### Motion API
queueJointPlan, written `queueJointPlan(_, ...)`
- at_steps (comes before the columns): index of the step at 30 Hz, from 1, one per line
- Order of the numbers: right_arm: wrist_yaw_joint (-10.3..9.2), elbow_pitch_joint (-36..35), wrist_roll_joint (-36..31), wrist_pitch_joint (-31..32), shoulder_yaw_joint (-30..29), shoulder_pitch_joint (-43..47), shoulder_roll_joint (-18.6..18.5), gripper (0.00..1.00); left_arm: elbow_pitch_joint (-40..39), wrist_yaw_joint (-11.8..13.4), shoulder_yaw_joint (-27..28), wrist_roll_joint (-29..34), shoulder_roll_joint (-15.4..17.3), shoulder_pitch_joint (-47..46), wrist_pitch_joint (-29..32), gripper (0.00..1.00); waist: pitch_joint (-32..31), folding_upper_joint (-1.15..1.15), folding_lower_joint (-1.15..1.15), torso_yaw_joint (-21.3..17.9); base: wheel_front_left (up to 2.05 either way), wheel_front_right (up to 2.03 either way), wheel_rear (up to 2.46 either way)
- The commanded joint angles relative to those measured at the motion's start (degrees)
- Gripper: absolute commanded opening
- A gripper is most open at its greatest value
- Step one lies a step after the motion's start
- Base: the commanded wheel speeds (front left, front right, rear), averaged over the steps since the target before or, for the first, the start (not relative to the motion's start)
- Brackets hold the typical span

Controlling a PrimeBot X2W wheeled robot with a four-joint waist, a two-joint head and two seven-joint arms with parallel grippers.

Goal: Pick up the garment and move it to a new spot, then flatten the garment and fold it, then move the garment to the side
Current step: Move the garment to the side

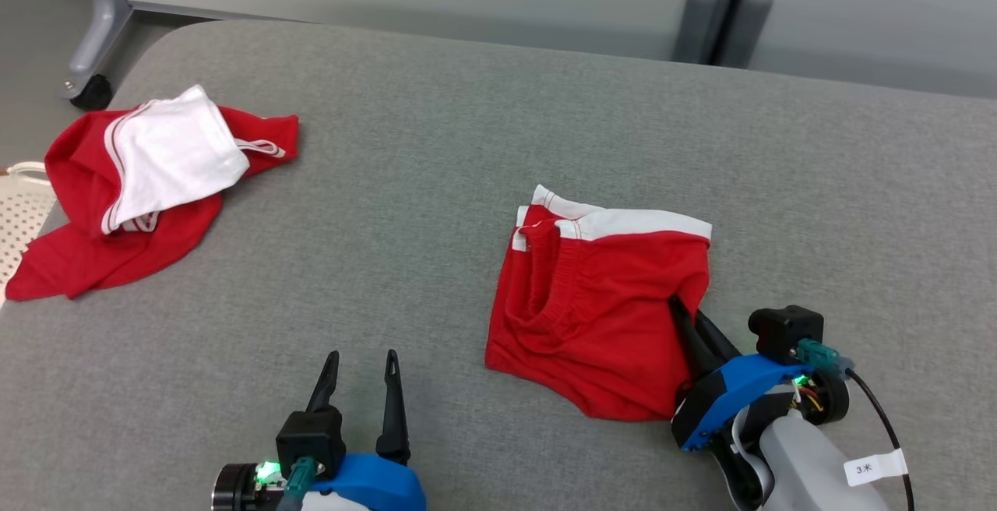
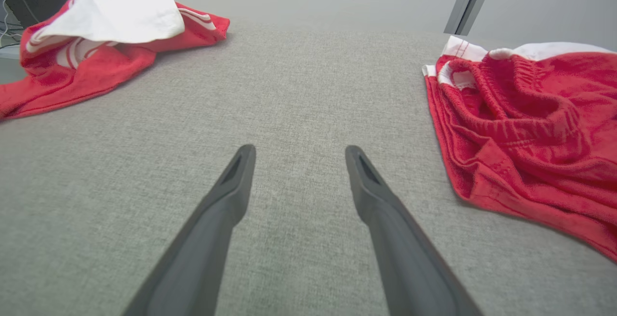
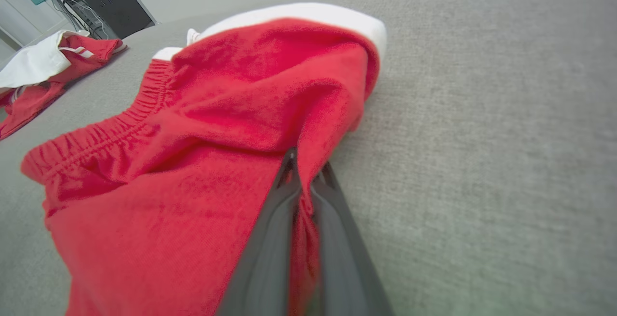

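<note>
The red shorts [image 1: 600, 308], with white trim and a gathered elastic waistband, lie crumpled on the grey fabric-covered table [image 1: 467, 106], a little off the middle of the head view toward 4 o'clock. The white band runs along their 12 o'clock edge; the waistband opening bunches at their 9 o'clock side.

The right gripper [image 3: 308, 162] comes in from 5 o'clock and is clenched on the shorts' right-hand edge. In the right wrist view a fold of red cloth is pinched between its two dark fingers, which stand nearly together, and the fabric rises in a ridge from that pinch.

The left gripper [image 1: 362, 359] sits at 7 o'clock in the head view, released, its fingers spread wide and pointing toward 12 o'clock over bare grey cloth, holding nothing. It is apart from the shorts, which lie to its 3 o'clock.

A second red-and-white garment [image 1: 156, 184] lies rumpled at 10 o'clock near the table's left edge, well apart from the shorts.
</note>
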Motion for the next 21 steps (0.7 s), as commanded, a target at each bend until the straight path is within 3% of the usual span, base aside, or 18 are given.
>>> queueJointPlan(1, 0.01, -1.0, -0.5, 0.0, -0.6, 0.5, -0.4, 0.0, -0.5, 0.1, -0.1, 0.2, -0.1, -0.4, -0.3, 1.0, -0.7, -0.01, -0.01, -2.0, 0.0, 0.0, 0.0)
queueJointPlan(8, 0.01, -5.5, -1.6, -0.1, -2.0, 1.5, -0.8, 0.0, 0.4, -1.4, -3.3, 0.2, -0.1, -3.5, -0.3, 1.0, -2.2, -0.01, -0.01, -11.7, 0.0, 0.0, 0.0)
queueJointPlan(17, 0.01, -6.6, 0.3, -0.1, 1.2, 1.9, -0.4, 0.0, 2.5, -2.2, -4.8, 0.1, -0.1, -6.3, -0.3, 1.0, -2.5, -0.01, -0.01, -29.3, 0.0, 0.0, 0.0)
queueJointPlan(21, 0.01, -6.8, 1.4, -0.1, 1.8, 2.5, -0.5, 0.0, 3.2, -2.7, -5.3, 0.3, 0.0, -6.9, -0.3, 1.0, -2.1, -0.01, -0.01, -33.7, 0.0, 0.0, 0.0)
